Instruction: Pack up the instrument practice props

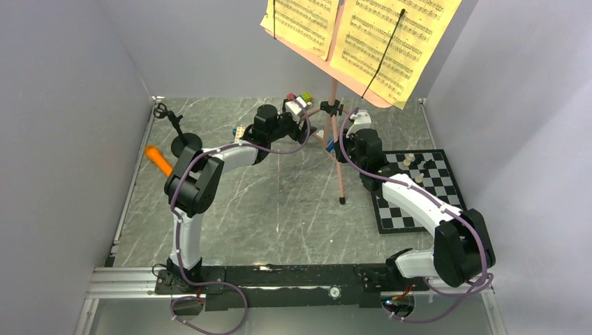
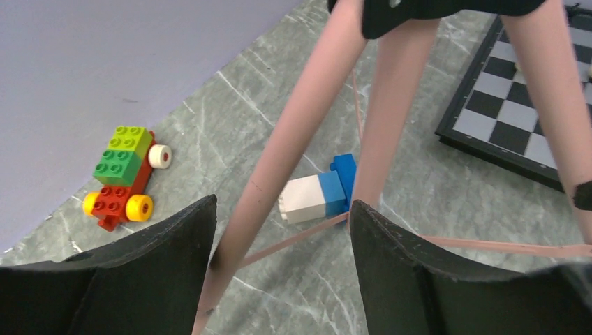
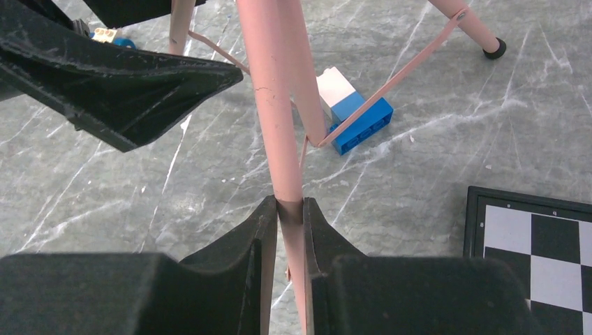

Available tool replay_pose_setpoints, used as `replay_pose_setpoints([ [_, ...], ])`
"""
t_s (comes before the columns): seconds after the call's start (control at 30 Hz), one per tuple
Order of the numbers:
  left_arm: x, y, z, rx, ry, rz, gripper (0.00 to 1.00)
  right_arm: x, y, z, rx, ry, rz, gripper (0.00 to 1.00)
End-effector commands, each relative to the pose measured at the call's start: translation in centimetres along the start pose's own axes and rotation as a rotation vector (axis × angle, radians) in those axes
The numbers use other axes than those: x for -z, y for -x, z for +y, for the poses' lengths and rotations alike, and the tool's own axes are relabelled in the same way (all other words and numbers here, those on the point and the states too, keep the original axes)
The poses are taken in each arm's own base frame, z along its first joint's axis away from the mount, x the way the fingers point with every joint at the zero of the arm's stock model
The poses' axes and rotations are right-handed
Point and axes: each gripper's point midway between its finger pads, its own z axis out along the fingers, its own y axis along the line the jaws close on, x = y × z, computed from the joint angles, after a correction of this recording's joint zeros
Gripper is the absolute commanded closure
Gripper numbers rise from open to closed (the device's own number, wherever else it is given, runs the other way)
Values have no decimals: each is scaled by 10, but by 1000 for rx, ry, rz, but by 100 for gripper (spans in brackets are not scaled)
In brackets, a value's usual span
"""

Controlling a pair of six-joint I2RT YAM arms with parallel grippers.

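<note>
1. The pink music stand (image 1: 338, 160) stands upright at mid-table on spread legs. Its pole is vertical, and the yellow sheet music (image 1: 363, 42) on top faces the arms.
2. The right gripper (image 3: 287, 223) pinches one pink tube of the stand.
3. The left gripper (image 2: 283, 237) has its fingers spread around a stand leg; I cannot tell whether they touch it.
4. The orange microphone (image 1: 159, 161) lies slantwise near the left wall, beside the black mic stand (image 1: 183, 142).
</note>
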Motion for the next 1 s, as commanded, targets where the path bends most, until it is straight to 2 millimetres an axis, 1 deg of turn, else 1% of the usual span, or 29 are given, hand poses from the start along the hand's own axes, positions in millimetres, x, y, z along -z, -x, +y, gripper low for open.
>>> replay_pose_setpoints([
  [0.0,-9,16,24,-77,87,-27,28,9,-5,34,-41,142,34,100],
  [0.1,-12,15,31,-96,108,-11,35,9,-7,34,-41,141,36,100],
  [0.2,-13,13,36,-111,129,6,49,9,-6,34,-41,141,34,100],
  [0.33,-9,11,39,-118,167,0,69,10,-4,36,-43,147,30,100],
  [0.43,-7,14,37,-134,179,-11,81,9,-5,36,-41,148,34,100],
  [0.57,1,22,33,-145,189,-32,100,12,-5,35,-37,145,31,100],
  [0.6,4,24,31,-145,196,-36,100,12,-6,35,-37,143,31,100],
  [0.73,26,39,31,-133,255,-71,100,15,-6,34,-35,141,25,100],
  [0.83,43,44,27,-141,280,-91,100,16,-7,34,-32,144,23,100],
  [0.97,58,45,19,-161,302,-81,100,14,-14,33,-32,139,40,100],
])
